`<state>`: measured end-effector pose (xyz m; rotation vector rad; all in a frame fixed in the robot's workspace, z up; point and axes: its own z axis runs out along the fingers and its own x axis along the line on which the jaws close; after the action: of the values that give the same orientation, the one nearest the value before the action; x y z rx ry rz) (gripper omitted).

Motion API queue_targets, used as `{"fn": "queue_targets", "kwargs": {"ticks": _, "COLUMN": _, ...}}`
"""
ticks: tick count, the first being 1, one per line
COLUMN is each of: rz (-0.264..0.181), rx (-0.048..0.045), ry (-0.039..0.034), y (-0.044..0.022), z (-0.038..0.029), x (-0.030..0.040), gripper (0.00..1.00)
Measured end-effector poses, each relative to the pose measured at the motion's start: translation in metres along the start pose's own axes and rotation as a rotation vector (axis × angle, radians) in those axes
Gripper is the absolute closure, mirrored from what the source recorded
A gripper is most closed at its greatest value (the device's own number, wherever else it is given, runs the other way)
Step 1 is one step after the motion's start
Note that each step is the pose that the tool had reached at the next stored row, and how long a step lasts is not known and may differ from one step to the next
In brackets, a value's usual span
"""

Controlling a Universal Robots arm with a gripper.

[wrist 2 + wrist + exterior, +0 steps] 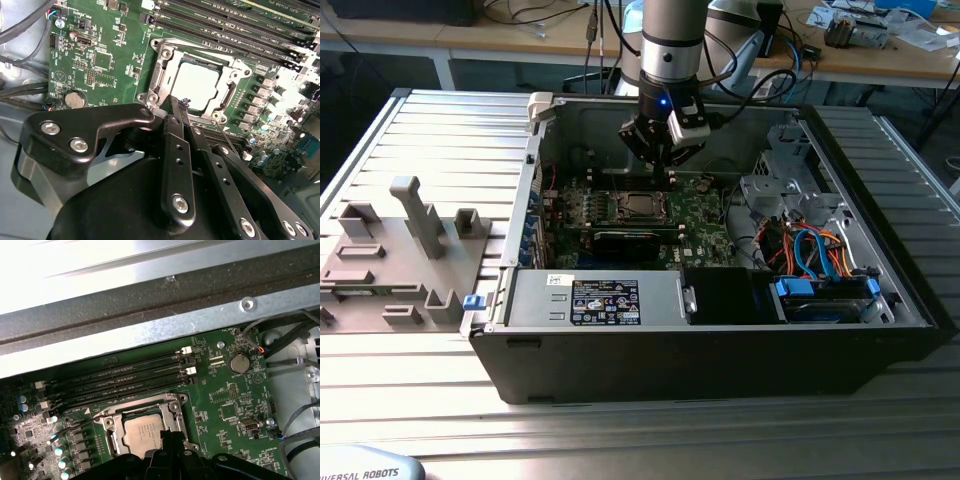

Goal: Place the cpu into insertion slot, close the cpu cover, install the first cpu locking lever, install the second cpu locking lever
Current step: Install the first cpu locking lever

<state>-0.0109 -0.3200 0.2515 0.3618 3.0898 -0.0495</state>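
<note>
Fingers (175,145) of the tool (177,107) are drawn together at one corner of the cpu cover (162,75); we cannot tell whether they pinch anything. We see the cpu (197,87) seated in the insertion slot (159,49) of the green motherboard (100,60), the cover lying flat around it.

An open black computer case (720,370) lies on a slatted table (420,400), grey fixtures (420,220) beside it.
</note>
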Motion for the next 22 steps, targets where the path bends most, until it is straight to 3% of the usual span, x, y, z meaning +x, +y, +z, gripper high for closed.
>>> {"fn": "queue_targets", "kwargs": {"ticks": 22, "rz": -0.050, "rx": -0.0017, "ry": -0.0014, "y": 0.0000, "z": 0.0000, "x": 0.0000, "gripper": 0.89}}
